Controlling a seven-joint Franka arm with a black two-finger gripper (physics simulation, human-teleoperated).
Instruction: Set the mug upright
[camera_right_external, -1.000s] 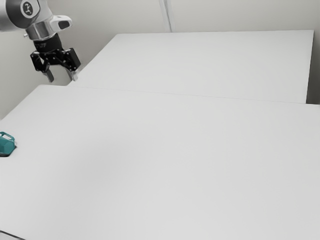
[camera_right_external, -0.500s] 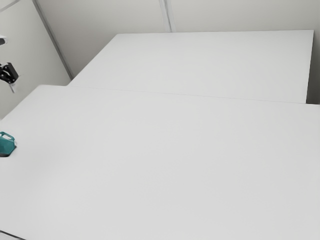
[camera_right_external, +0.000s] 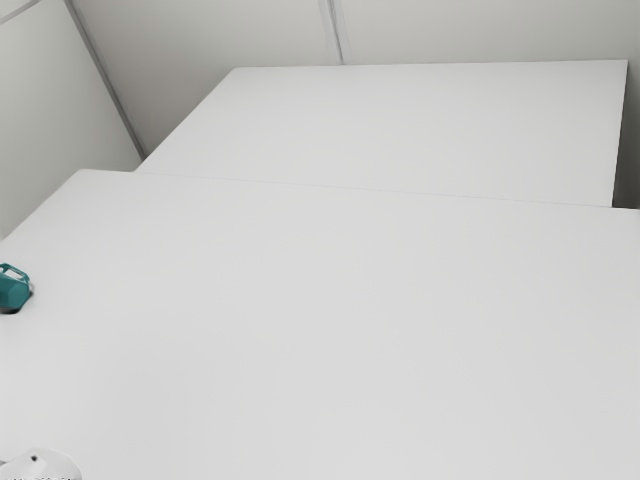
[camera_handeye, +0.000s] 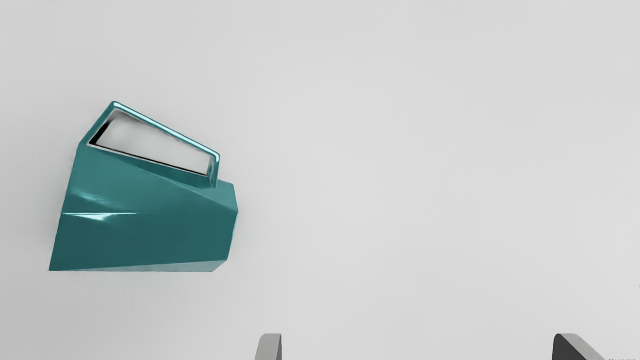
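1. End effector: two-finger gripper with grey fingertips (camera_handeye: 423, 346), set wide, nothing between its fingers (camera_handeye: 269, 348).
2. Specimen: teal, faceted, tapering mug with a glossy finish (camera_handeye: 150, 220), lying on its side, apart from the gripper and off to one side of the finger gap. The angular teal loop handle (camera_handeye: 167, 130) is on the flank farther from the fingers; the narrow end (camera_handeye: 229, 220), presumably the base, is the end nearer the gap.
3. Surroundings: smooth white table (camera_right_external: 330, 330) beneath the mug, which sits at the exterior view's left edge. A rounded white part (camera_right_external: 42, 467), probably of the arm, is at that view's lower left corner.
4. Handling estimate: rigid, fairly light, possibly ceramic and so chippable; gloss and slanted facets may let it slip or roll.
5. Grip proposal: align over the mug, close across the body near the wider, presumed mouth end, clear of the handle; lift, rotate the narrow end downward, lower gently. The handle loop would be a second choice, likelier to let the body swing.
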